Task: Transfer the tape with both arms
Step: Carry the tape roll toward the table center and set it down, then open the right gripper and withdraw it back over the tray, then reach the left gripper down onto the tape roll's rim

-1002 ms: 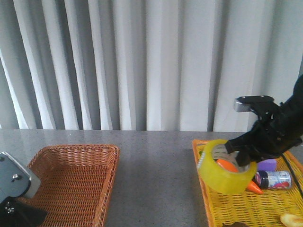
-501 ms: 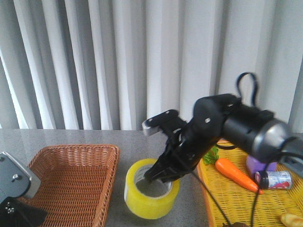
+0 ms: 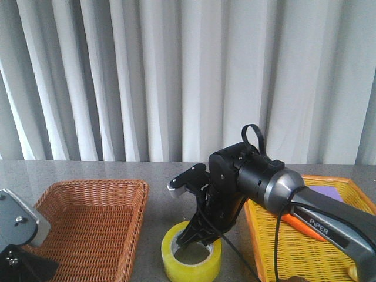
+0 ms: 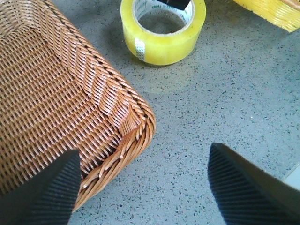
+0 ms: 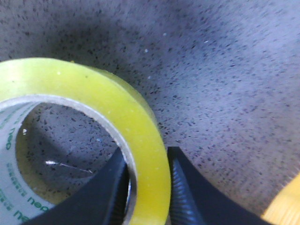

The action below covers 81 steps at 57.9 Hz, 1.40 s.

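The tape (image 3: 188,269), a yellow roll with a white printed core, is held just above the grey table between the two baskets. My right gripper (image 3: 198,234) reaches down from the right and is shut on the roll's wall, one finger inside the core and one outside, as the right wrist view shows (image 5: 147,187) on the tape (image 5: 93,93). My left gripper (image 4: 143,187) is open and empty, well above the table beside the wicker basket's corner. The tape (image 4: 161,47) is ahead of it, with a black right finger (image 4: 176,3) in its core.
A brown wicker basket (image 3: 88,223) sits at the left, its corner (image 4: 136,122) under my left fingers. A yellow basket tray (image 3: 294,252) at the right holds a carrot (image 3: 302,228) and a purple item (image 3: 329,197). White curtains hang behind.
My right arm carried the tape leftwards from over the yellow tray and is lowering it towards the table between the baskets. The left arm has not moved.
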### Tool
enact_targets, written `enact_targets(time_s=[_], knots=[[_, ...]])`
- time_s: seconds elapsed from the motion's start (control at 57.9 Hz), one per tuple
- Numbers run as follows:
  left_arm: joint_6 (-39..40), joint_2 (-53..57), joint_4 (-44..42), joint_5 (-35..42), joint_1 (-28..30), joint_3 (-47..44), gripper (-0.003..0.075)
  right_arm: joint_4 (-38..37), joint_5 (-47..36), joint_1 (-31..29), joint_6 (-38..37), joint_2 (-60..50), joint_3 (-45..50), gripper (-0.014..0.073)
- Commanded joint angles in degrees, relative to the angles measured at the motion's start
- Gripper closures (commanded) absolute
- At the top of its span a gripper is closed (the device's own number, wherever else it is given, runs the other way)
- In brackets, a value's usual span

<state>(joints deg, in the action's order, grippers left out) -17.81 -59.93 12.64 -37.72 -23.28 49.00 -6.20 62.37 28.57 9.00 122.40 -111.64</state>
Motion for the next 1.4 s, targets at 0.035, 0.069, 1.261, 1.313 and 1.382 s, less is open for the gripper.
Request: enact_targets(time_s=[0.035, 0.069, 1.261, 1.313, 1.382], knots=[[0.1, 0.8, 1.2, 3.6, -0.3, 1.9, 0.0185, 0.4, -2.4, -0.2, 1.7, -3.9, -2.7, 0.0332], [0.1, 0.8, 1.2, 3.6, -0.3, 1.9, 0.0185, 0.6, -2.2, -0.2, 1.7, -3.9, -3.0, 0.03], [0.1, -9.2, 1.4, 5.4, -0.6, 7.8, 0.0186, 5.8, -24.1, -11.2, -7.0, -71.6, 60.9, 0.0239], [0.1, -11.0, 1.1, 4.8, -1.2, 10.2, 0.0186, 5.8, -24.1, -11.2, -7.2, -75.2, 63.4, 0.0239], [-0.1, -13.8, 1.1, 3.7, -2.2, 13.5, 0.0186, 6.2, -24.1, -11.2, -7.2, -79.3, 66.0, 0.0239]])
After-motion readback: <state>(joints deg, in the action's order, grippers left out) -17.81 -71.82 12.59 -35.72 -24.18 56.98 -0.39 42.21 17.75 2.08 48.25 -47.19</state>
